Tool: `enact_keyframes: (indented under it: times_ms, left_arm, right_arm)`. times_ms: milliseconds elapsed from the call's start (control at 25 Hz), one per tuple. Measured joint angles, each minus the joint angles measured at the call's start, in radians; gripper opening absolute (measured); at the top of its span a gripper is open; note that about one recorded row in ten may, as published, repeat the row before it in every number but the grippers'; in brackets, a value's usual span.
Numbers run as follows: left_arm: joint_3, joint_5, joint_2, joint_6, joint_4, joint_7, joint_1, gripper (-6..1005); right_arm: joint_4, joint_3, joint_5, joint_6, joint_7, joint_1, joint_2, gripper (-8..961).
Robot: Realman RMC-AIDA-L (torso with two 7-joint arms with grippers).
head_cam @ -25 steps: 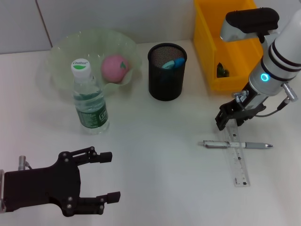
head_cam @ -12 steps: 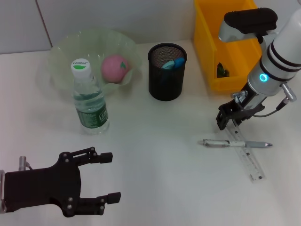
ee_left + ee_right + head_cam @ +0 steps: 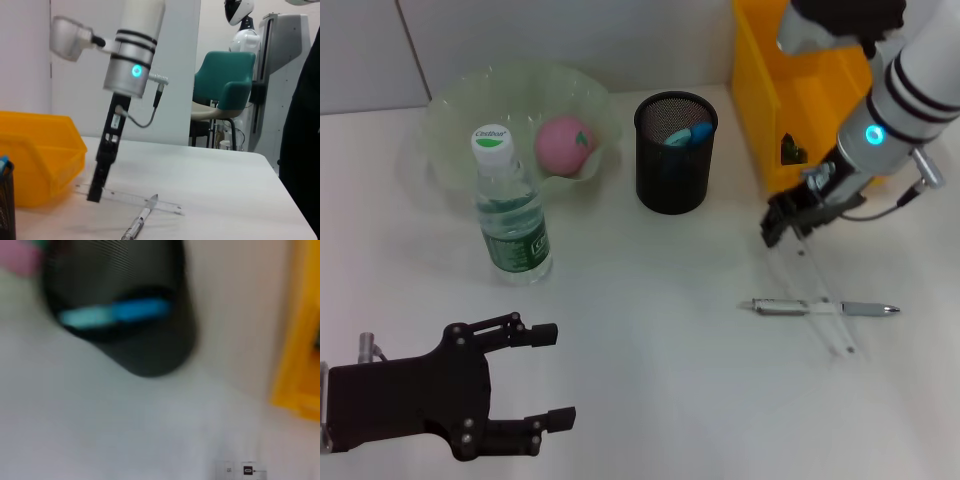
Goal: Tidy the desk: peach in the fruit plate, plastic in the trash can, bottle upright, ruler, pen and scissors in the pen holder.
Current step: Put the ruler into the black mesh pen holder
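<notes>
Since a second ago the right gripper [image 3: 786, 232] has drawn up and back toward the pen holder [image 3: 675, 152], and the clear ruler [image 3: 820, 310], which lay flat across the pen [image 3: 818, 308], now slants from the jaws down to the worktop [image 3: 650, 330], its far end swung round and apparently resting just past the pen. The jaws are closed on the ruler's upper end; the left wrist view shows the same thing from the side, the ruler [image 3: 130, 198] low over the surface with the pen [image 3: 137, 223] lying beneath it. So the grip has held and the lift is under way, though the free end has probably not cleared the pen. The next call is to raise the ruler fully, tip it upright and lower it into the mesh holder, where the blue-handled scissors [image 3: 686, 134] already stand. A thin, slippery strip held by one end could pivot or slide out. The peach [image 3: 565, 144] sits in the fruit plate [image 3: 460, 110] and the bottle [image 3: 510, 210] stands upright. The left gripper [image 3: 545, 375] waits near the front edge, jaws spread wide and empty.
</notes>
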Motion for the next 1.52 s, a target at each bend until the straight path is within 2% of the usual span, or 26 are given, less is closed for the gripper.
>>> enact_keyframes:
  times_ms: [120, 160, 200, 360, 400, 600, 800, 960, 1160, 1320, 1520]
  left_arm:
    - [-0.003, 0.0, 0.0, 0.0, -0.006, -0.002, 0.002, 840]
    - [-0.003, 0.0, 0.0, 0.0, -0.006, -0.002, 0.002, 840]
    - [-0.003, -0.001, 0.0, 0.0, -0.008, -0.003, 0.002, 840]
    - [-0.005, -0.003, -0.001, 0.0, -0.01, -0.004, 0.008, 840]
    - [-0.008, -0.015, -0.002, 0.0, -0.012, -0.004, 0.018, 840]
    - [-0.008, -0.04, -0.002, 0.004, -0.032, -0.005, 0.028, 840]
    - [-0.008, -0.045, -0.004, 0.005, -0.042, -0.005, 0.036, 840]
    - [-0.009, -0.063, -0.003, 0.006, -0.067, -0.004, 0.038, 840]
    - [-0.009, -0.069, -0.003, 0.007, -0.075, -0.005, 0.041, 840]
    - [-0.009, -0.077, -0.004, 0.008, -0.092, -0.009, 0.041, 840]
    - [-0.009, -0.08, -0.004, 0.006, -0.103, -0.009, 0.041, 840]
  right_arm:
    - [-0.164, 0.005, 0.125, -0.047, -0.064, -0.05, -0.002, 382]
    - [-0.164, 0.005, 0.125, -0.047, -0.064, -0.05, -0.002, 382]
    - [-0.238, 0.005, 0.178, -0.057, -0.097, -0.083, -0.003, 382]
    - [-0.333, 0.006, 0.26, -0.059, -0.142, -0.132, -0.008, 382]
    - [-0.381, 0.008, 0.318, -0.057, -0.168, -0.16, -0.017, 381]
    - [-0.485, 0.046, 0.441, -0.055, -0.249, -0.203, -0.032, 381]
    - [-0.52, 0.106, 0.533, -0.021, -0.365, -0.208, -0.023, 381]
    - [-0.522, 0.107, 0.562, 0.026, -0.416, -0.207, -0.019, 381]
    - [-0.524, 0.102, 0.607, 0.132, -0.499, -0.206, -0.004, 381]
    - [-0.469, 0.078, 0.692, 0.221, -0.589, -0.209, 0.0, 382]
    - [-0.371, 0.0, 0.776, 0.366, -0.7, -0.206, 0.001, 382]
